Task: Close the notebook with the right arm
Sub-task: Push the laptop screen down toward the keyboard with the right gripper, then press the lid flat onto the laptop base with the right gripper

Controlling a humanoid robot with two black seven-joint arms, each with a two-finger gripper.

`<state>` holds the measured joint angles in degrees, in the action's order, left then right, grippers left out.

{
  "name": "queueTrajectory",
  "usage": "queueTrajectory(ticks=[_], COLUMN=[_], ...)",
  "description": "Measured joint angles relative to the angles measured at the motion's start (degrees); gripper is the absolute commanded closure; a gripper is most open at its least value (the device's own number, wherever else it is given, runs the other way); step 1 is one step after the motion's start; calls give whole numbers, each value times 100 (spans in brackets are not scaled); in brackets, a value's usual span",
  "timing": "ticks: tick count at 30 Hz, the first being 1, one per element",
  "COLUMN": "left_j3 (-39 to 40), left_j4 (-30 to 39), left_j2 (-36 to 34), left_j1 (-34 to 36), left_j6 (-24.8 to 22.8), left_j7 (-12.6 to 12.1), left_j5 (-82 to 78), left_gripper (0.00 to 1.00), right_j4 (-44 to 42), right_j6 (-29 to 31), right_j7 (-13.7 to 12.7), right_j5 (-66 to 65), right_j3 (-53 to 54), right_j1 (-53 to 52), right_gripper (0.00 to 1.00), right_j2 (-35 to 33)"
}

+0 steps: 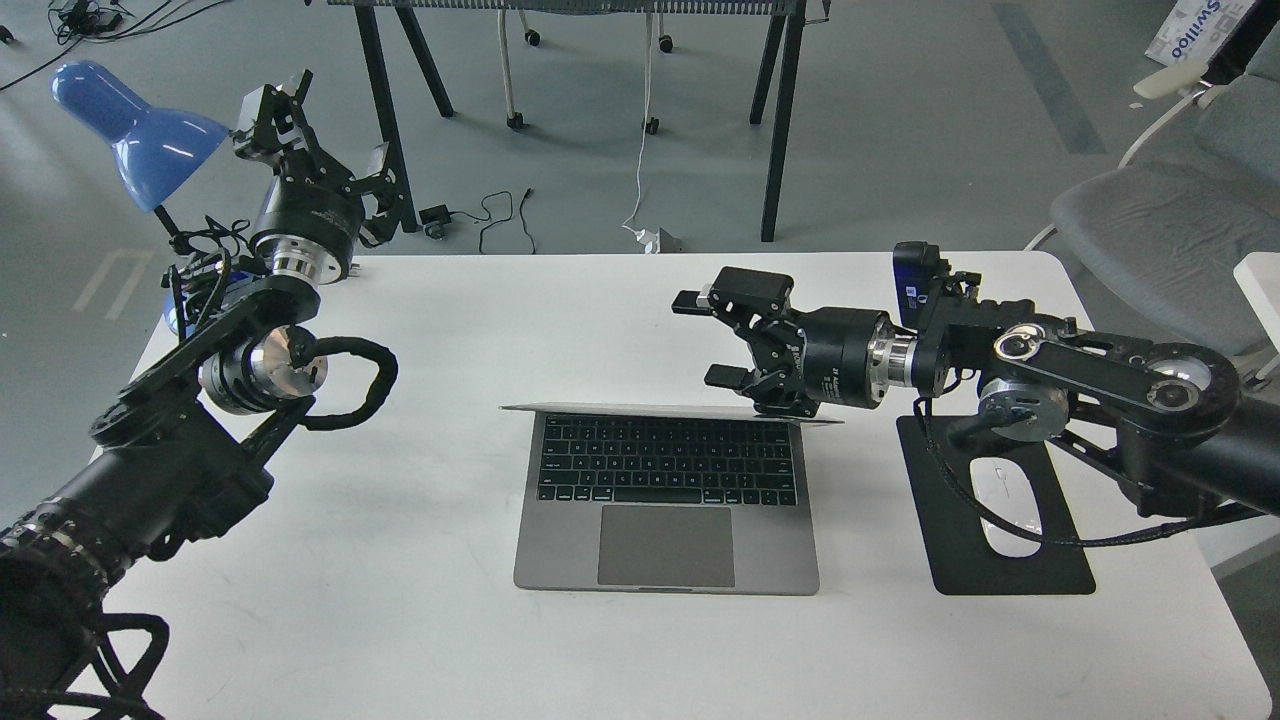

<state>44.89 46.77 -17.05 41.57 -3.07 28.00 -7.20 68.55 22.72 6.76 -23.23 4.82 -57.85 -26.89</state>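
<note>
Laptop [665, 500] sat mid-counter [450, 620], its lid tipped far forward, seen edge-on above the keys. Right hand [705, 340], fingers spread, rested on the lid's right corner. Pressing down evenly and slowly, nearer the lid's middle, would suit best.

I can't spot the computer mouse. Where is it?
In the head view, the white mouse lies on the black mouse pad on the table's right side, right of the notebook, partly hidden under the right arm and its cable.
</note>
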Motion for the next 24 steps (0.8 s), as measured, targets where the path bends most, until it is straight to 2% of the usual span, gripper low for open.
queueTrajectory(ticks=[15, 24], left_j3=[2, 2], left_j4=[0, -1], left_j2=[0, 0], left_j1=[0, 0], left_j6=[0, 0], left_j7=[0, 0], left_j5=[0, 0], left_gripper=[0, 0], right_j4=[14, -117], right_j6=[-39, -74], right_j7=[-52, -89], right_j5=[-459, -691], right_j3=[-788, -877], right_j1=[145, 423], right_gripper=[0, 0], right_j2=[95, 104])
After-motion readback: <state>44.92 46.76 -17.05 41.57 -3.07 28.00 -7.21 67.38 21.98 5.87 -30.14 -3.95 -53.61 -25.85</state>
